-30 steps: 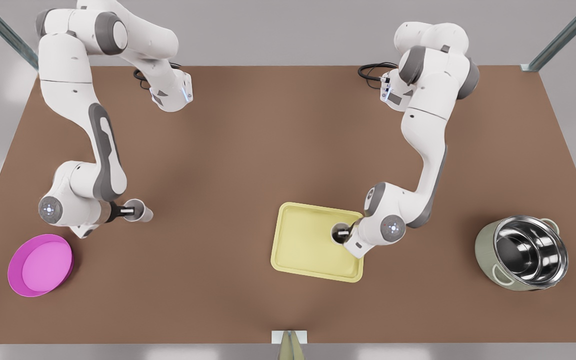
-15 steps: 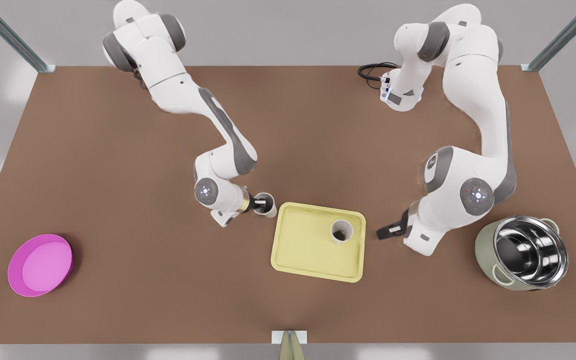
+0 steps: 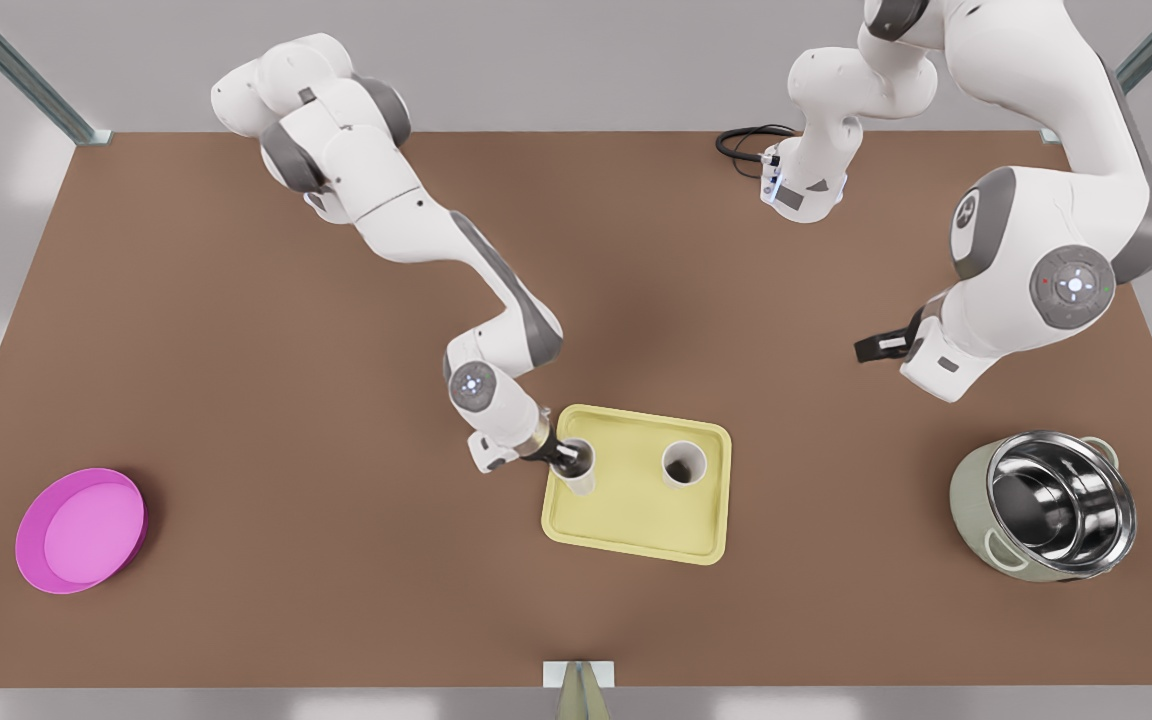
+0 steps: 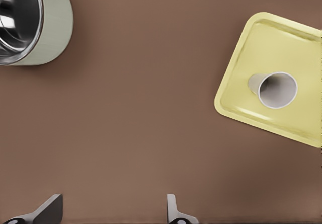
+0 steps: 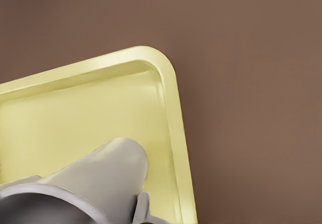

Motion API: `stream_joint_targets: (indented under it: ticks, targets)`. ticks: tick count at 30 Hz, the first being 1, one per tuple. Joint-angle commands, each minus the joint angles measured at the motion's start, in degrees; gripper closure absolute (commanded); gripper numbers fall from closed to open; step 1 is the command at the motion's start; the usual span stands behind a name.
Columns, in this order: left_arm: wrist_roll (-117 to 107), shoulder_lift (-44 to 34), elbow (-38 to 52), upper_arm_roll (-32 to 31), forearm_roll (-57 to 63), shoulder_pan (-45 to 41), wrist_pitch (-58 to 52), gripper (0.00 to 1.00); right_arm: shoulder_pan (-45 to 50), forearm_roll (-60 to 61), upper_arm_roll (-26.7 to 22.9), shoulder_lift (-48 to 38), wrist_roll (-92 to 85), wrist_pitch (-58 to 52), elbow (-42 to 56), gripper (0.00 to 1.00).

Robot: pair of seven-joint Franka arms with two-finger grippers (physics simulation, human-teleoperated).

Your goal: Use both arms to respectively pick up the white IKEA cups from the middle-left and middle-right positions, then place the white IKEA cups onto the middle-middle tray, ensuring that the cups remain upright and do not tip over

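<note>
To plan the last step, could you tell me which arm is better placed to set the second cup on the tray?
Right: the right gripper holds the cup over the tray; the left gripper waits open, apart.

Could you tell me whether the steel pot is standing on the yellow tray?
No, the steel pot stands on the brown table, well off to the front view's right of the yellow tray.

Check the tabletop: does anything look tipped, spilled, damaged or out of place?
Nothing stands out. One white cup stands upright on the yellow tray. The right pincer holds the second cup upright at the tray's edge. The left pincer hangs open above bare table.
</note>
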Motion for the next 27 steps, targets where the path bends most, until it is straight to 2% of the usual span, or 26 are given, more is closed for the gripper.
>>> stream_joint_targets:
  ticks: [1, 3, 4, 5, 6, 23, 27]
  targets:
    - [11.2, 0.0, 0.0, 0.0, -0.9, 0.1, -0.4, 0.00, 0.0, -0.3, 0.1, 0.8, 19.0, 1.0, 1.1, 0.79]
    - [11.2, 0.0, 0.0, 0.0, -0.9, 0.2, -0.2, 0.00, 0.0, -0.3, 0.1, 1.5, 19.0, 1.0, 1.3, 0.79]
    - [11.2, 0.1, 0.0, 0.0, -1.0, 0.2, 0.2, 0.00, -0.1, -0.2, 0.1, 1.6, 18.9, 1.0, 1.3, 0.66]
    - [11.2, 0.1, -0.1, 0.0, -1.0, 0.2, 0.2, 0.00, -0.2, -0.3, 0.1, 1.5, 18.7, 1.0, 1.0, 0.30]
    - [11.2, 0.5, -0.1, 0.0, -0.8, 0.2, 0.2, 0.00, -0.2, -0.3, 0.1, 1.6, 18.8, 1.0, 0.7, 0.00]
    - [11.1, 0.9, -0.1, -0.1, -1.0, 1.0, 0.1, 0.00, -0.3, -0.3, 0.1, 0.1, 18.7, -0.9, 0.9, 0.00]
    - [11.0, 0.9, 0.0, -0.1, -0.8, 0.8, 0.1, 0.00, -1.3, 0.3, 0.2, -2.4, 18.8, -5.4, 1.2, 0.00]
